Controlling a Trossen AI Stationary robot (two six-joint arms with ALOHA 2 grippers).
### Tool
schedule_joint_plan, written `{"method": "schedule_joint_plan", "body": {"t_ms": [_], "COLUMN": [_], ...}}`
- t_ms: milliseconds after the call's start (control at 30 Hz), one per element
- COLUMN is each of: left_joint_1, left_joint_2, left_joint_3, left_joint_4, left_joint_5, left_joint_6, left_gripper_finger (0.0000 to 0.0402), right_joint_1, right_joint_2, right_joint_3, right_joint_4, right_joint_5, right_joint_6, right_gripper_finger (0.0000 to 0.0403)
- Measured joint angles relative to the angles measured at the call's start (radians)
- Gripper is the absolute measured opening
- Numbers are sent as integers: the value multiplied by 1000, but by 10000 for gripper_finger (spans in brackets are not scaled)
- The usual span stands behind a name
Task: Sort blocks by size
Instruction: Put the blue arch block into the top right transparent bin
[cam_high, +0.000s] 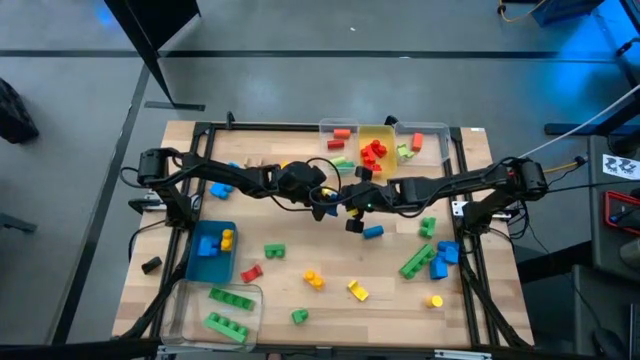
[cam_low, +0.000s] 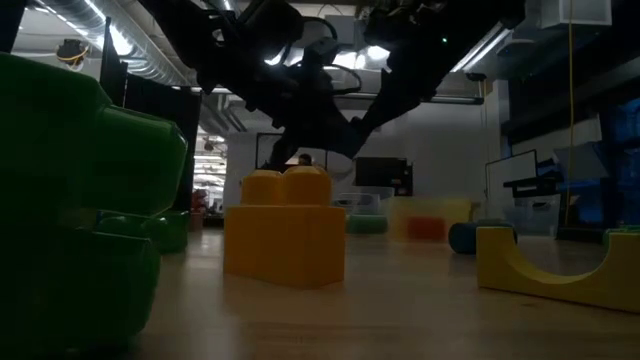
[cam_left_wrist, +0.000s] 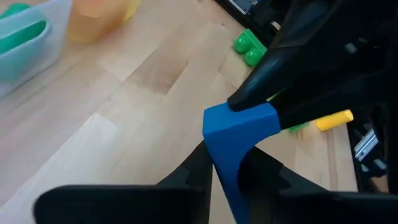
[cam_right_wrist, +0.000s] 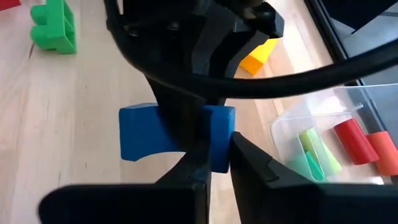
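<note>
Both grippers meet over the middle of the wooden table (cam_high: 330, 300), sharing one blue arched plastic brick (cam_left_wrist: 239, 127); the left gripper (cam_left_wrist: 224, 168) has its fingers closed on the brick's lower leg, while the right gripper (cam_right_wrist: 214, 158) pinches the same brick (cam_right_wrist: 146, 134) from the opposite side; this looks like a hand-over between arms, before the brick goes to a bin; next, one gripper must let go cleanly while the other keeps its grip; from above, the brick is partly hidden by the grippers, and which clear plastic bin (cam_high: 330, 128) is intended cannot be told.
</note>
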Motion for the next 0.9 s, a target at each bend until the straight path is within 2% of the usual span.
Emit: {"method": "schedule_joint_plan", "body": {"t_ms": [400,633,900], "left_joint_1": [2,16,31], "left_joint_2": [0,0,0], "left_joint_3": [0,0,0], "left_joint_4": [12,10,5], "left_joint_5": [8,7,4], "left_joint_6": [50,94,121], "left_gripper_finger": [157,168,168], "right_joint_1": [0,-14,-137], "right_joint_2": [0,-3,-48], "right_joint_3": [0,0,5], "right_joint_4": [-71,-196,-415], "right_joint_5": [6,105,219], "right_joint_6": [0,1,-11], "right_gripper_finger": [36,36,35]}}
